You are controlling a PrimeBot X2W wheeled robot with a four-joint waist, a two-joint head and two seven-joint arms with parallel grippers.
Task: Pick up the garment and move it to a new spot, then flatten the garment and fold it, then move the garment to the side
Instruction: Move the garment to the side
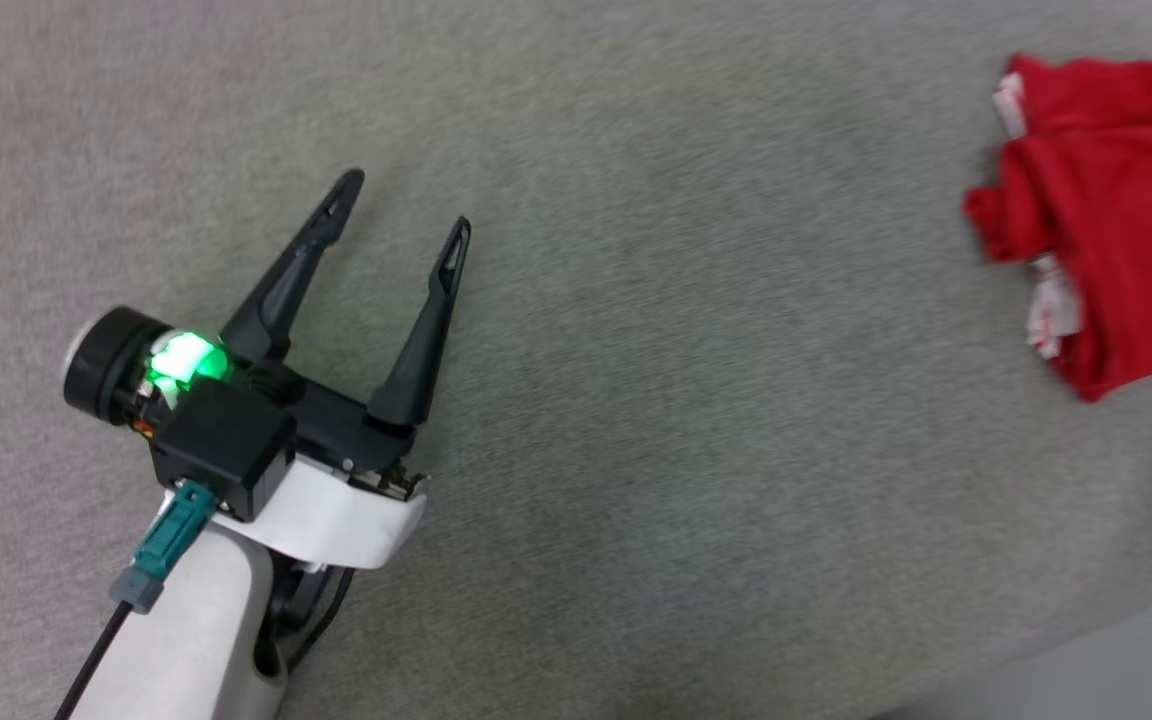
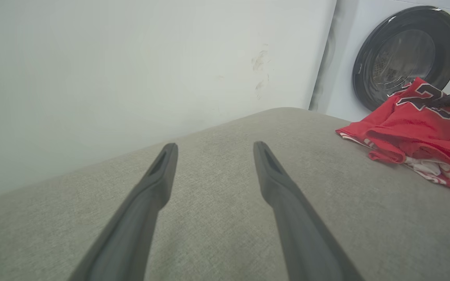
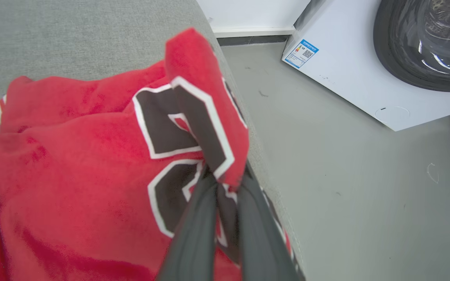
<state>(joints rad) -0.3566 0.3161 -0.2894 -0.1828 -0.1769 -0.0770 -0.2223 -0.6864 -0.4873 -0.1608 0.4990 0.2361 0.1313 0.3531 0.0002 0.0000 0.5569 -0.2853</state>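
The gray cloth table (image 1: 636,450) holds the red garment (image 1: 1116,210), bunched up by its right edge, near the washing machine (image 2: 404,54). The right gripper (image 3: 227,179) has its jaws pinched on the lettered cloth. The left gripper (image 1: 406,205) has its jaws wide apart and holds nothing. This looks like step 1, so next comes lifting the garment clear and carrying it to a new spot.

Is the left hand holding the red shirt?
No, the left hand is open over the bare grey surface, apart from the red shirt.
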